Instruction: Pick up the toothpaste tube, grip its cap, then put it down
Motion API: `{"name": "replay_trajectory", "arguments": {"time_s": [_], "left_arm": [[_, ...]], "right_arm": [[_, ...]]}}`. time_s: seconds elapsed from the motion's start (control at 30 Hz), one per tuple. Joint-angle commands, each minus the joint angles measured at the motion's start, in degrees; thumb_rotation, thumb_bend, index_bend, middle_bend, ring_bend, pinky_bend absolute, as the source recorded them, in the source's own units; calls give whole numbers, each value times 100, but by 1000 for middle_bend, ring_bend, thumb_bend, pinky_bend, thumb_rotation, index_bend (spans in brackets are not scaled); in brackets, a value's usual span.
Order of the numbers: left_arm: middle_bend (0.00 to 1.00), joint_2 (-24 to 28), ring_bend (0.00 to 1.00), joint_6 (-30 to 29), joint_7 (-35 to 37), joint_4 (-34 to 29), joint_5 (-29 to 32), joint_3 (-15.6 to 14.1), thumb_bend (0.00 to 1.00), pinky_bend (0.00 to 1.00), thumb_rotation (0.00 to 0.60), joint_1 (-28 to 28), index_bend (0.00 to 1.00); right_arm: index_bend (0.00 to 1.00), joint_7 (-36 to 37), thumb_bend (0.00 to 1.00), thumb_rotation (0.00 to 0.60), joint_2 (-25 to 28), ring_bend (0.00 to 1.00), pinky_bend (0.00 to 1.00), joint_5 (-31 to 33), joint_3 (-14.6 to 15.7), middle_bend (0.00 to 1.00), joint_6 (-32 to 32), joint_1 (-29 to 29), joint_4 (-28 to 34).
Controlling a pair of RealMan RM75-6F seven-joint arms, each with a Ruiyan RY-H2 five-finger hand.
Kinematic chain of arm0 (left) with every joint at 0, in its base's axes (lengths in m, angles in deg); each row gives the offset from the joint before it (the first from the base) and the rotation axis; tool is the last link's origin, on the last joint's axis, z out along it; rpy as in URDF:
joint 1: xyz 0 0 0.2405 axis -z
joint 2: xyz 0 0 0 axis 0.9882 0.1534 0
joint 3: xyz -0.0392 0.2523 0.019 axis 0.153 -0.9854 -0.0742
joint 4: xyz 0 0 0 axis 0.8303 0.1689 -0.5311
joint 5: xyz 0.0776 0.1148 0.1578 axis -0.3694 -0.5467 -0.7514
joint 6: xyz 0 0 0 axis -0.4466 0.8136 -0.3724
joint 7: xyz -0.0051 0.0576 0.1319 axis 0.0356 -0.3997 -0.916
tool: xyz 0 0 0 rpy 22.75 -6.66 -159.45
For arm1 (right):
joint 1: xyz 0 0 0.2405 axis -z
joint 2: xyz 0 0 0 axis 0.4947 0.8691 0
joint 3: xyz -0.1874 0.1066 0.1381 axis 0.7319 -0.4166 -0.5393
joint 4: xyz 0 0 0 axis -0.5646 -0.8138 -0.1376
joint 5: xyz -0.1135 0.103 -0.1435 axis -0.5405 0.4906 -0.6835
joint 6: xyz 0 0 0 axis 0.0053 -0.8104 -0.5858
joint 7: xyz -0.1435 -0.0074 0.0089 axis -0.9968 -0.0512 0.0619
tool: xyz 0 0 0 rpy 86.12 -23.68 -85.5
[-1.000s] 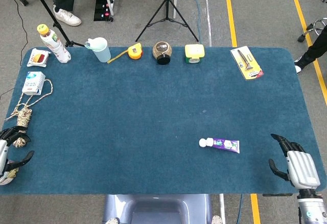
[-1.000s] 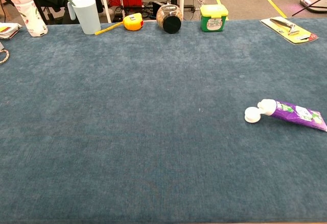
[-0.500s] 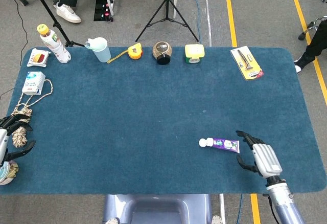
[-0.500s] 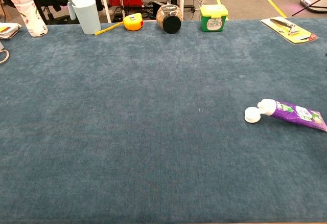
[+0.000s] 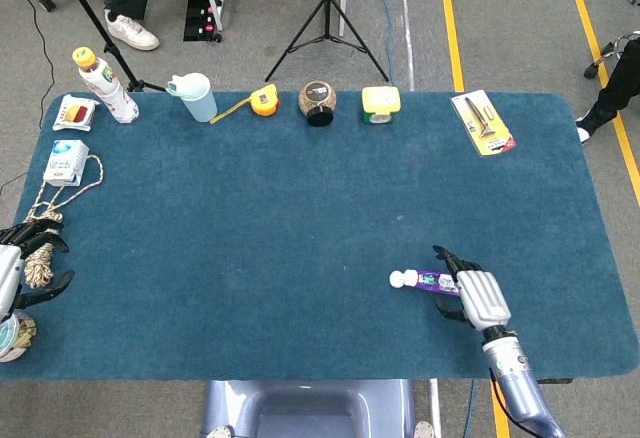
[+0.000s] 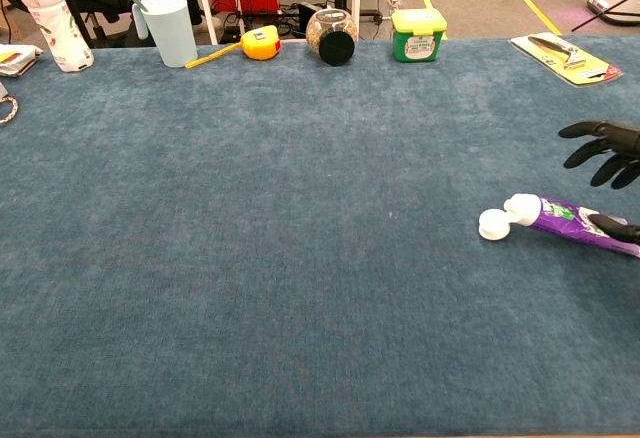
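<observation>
A purple toothpaste tube (image 5: 432, 281) (image 6: 575, 222) lies flat on the blue table, its white flip cap (image 5: 402, 279) (image 6: 495, 223) open and pointing left. My right hand (image 5: 472, 294) (image 6: 608, 163) hovers over the tube's tail end with fingers spread, holding nothing. At the table's left edge my left hand (image 5: 18, 276) hangs with fingers apart, empty, next to a coil of rope (image 5: 42, 238). The chest view does not show the left hand.
Along the far edge stand a bottle (image 5: 105, 86), a light blue jug (image 5: 195, 96), a yellow tape measure (image 5: 263, 102), a round jar (image 5: 318, 103) and a green-yellow tub (image 5: 380, 104). A carded tool pack (image 5: 483, 123) lies far right; small packets (image 5: 67, 161) lie at the left.
My right hand has moved left from the table's right front corner to above the tube's tail. The left hand has shifted slightly. The tube has not moved.
</observation>
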Motion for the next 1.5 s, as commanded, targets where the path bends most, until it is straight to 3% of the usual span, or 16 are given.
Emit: {"name": "replay_trajectory", "arguments": {"time_s": [0.03, 0.37, 0.83, 1.23, 1.5], "left_arm": [[294, 4, 255, 4, 55, 54, 27, -15, 254, 279, 600, -16, 451], [294, -3, 255, 10, 307, 269, 105, -62, 253, 279, 600, -74, 451], [294, -28, 255, 3, 504, 419, 93, -84, 253, 279, 600, -90, 451], [294, -43, 255, -10, 559, 477, 167, -67, 253, 279, 600, -100, 451], [294, -46, 255, -6, 547, 469, 171, -62, 253, 279, 600, -90, 451]], "right_arm": [[105, -155, 447, 583, -182, 289, 259, 54, -25, 206, 20, -76, -149], [178, -453, 447, 584, -583, 305, 258, 175, 1, 237, 60, -189, -485], [231, -674, 447, 586, -724, 332, 259, 357, 67, 276, 222, -281, -613], [198, -636, 446, 583, -745, 334, 259, 423, 60, 276, 316, -360, -797], [270, -614, 447, 597, -793, 371, 281, 456, 98, 310, 463, -434, -971]]}}
